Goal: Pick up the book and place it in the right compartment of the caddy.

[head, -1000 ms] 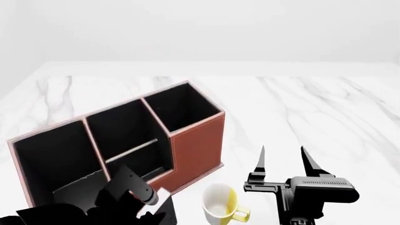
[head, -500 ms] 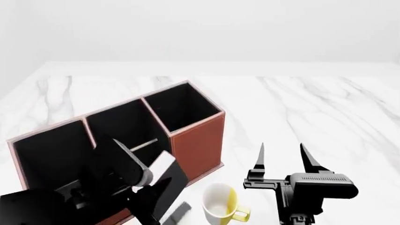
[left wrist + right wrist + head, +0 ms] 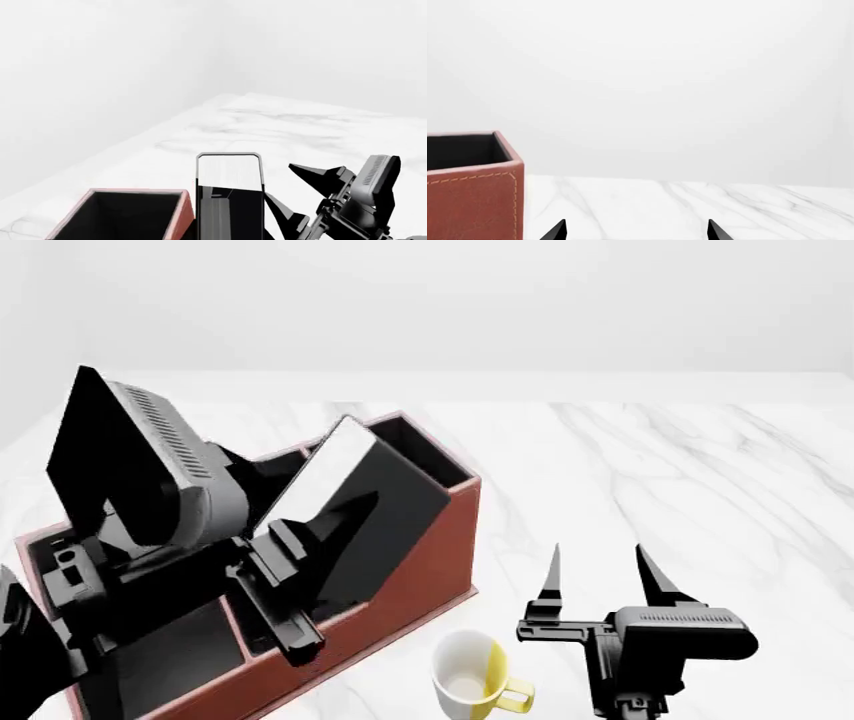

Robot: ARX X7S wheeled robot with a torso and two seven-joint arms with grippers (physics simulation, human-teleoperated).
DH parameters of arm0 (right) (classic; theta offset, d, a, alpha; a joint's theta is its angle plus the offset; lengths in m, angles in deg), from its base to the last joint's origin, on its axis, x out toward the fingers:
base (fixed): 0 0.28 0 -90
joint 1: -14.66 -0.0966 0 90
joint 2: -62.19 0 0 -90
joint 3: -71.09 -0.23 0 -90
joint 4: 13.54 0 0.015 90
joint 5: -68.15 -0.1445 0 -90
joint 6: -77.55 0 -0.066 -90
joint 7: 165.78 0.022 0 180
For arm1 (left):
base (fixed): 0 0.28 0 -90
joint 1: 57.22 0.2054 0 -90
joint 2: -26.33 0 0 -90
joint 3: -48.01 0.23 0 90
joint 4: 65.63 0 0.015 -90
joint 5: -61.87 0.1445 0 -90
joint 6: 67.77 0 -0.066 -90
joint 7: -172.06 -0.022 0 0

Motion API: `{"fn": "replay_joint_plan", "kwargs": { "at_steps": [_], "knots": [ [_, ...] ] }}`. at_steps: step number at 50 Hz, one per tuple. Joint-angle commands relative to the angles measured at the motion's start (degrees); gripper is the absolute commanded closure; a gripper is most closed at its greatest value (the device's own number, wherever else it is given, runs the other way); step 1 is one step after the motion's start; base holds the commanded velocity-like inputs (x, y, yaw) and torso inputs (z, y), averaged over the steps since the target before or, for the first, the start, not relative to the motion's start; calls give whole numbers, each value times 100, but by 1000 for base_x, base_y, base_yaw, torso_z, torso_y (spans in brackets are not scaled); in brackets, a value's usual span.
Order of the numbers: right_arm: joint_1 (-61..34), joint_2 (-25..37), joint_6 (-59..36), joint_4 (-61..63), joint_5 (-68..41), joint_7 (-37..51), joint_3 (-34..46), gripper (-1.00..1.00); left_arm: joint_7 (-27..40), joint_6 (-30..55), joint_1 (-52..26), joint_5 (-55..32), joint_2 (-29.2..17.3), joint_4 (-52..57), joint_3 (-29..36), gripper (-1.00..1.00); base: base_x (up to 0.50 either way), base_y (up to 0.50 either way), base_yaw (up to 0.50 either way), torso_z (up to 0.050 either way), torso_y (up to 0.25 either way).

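Note:
My left gripper (image 3: pixel 310 565) is shut on the book (image 3: pixel 380 505), a thin dark hardcover with a white page edge. It holds the book tilted in the air over the caddy (image 3: pixel 400 610), with the top leaning toward the right compartment (image 3: pixel 447 530). The book and arm hide most of that compartment's black inside. In the left wrist view the book (image 3: pixel 229 197) stands upright next to the compartment's red-brown rim (image 3: pixel 179 215). My right gripper (image 3: pixel 601 570) is open and empty, to the right of the caddy; its tips (image 3: pixel 557 231) show in the right wrist view.
A white and yellow mug (image 3: pixel 470 680) stands on the white marble table (image 3: pixel 694 470) in front of the caddy's right end, left of my right gripper. The caddy's corner (image 3: pixel 477 200) shows in the right wrist view. My left arm (image 3: pixel 134 490) covers the caddy's left and middle sections.
My left arm has risen from low in front of the caddy, carrying the book up and over the caddy toward its right end. The right gripper has barely moved.

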Motion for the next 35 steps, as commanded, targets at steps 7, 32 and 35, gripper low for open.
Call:
{"fn": "replay_joint_plan", "kwargs": {
  "at_steps": [7,32,35],
  "knots": [
    [-41,17,77,-125,-43,26,50,-100,-860,-678,-1896,2185,729,-1184,780,100,0,0,0,0,1],
    [-113,-6,193,-323,-73,131,101,-100,-3487,-2707,-3207,5974,1664,-4415,4279,100,0,0,0,0,1],
    [-107,-24,211,-341,-75,148,119,-100,-3822,-2778,-3322,6186,1672,-4595,4652,100,0,0,0,0,0]
  ]
}}
